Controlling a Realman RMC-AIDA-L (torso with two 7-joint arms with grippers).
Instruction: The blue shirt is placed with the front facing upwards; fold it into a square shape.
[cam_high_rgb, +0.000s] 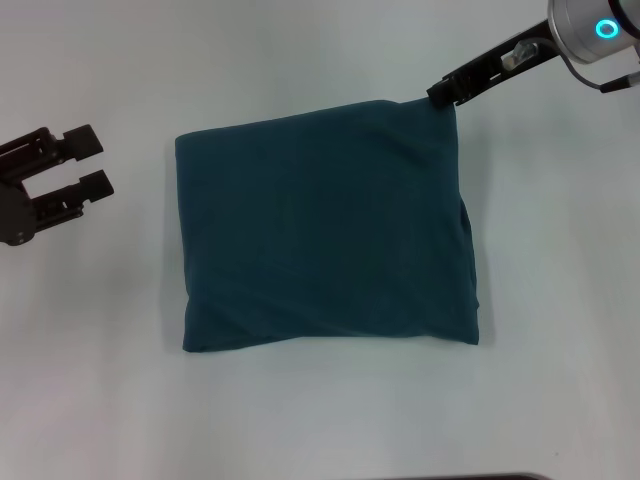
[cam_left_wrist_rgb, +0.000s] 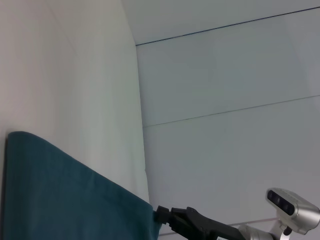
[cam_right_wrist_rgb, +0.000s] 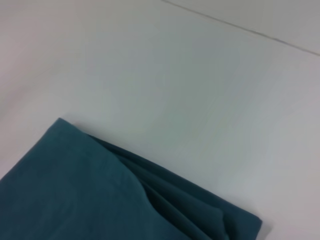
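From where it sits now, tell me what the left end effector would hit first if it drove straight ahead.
Possibly the left edge of the folded dark teal-blue cotton shirt. The left end effector, open, points across bare white table toward it. Its height above the table is unclear, so it might pass over.

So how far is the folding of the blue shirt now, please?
Mostly done: the blue shirt already lies as a compact, roughly square packet on the white table. In hand: the right gripper is at its far right corner. The left gripper is open, off to the left. Left: let go of the corner; layered edges on the right side look slightly uneven.
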